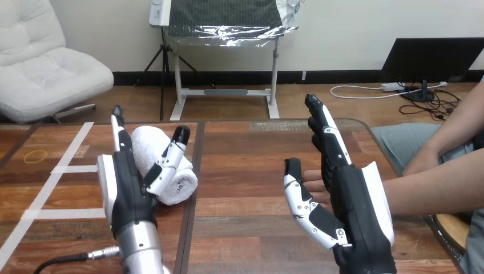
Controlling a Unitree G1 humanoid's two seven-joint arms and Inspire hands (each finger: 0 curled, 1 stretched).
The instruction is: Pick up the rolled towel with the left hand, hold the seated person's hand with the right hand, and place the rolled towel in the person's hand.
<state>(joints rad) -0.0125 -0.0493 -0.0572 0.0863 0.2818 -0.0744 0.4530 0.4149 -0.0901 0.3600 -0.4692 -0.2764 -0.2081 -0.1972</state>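
Closing the left robot hand [122, 194] round the towel [184, 184] is due; it stands released, thumb across the roll on the worktop [240, 228]. Right robot hand [359, 200], also released, flanks the person's hand [313, 178]: curl gently

Both arms forward, left hand [126, 197] and right hand [357, 205] upright, fingers [119, 134] straight, thumbs spread apart.

The left hand [122, 191] is built in black, with a white shell laid along its back. Its fingers [118, 132] are jointed in black and white (the tips are black). The right hand [348, 205] is made alike, with a white shell edging its back. A silver forearm [140, 245] is joined behind the left hand.
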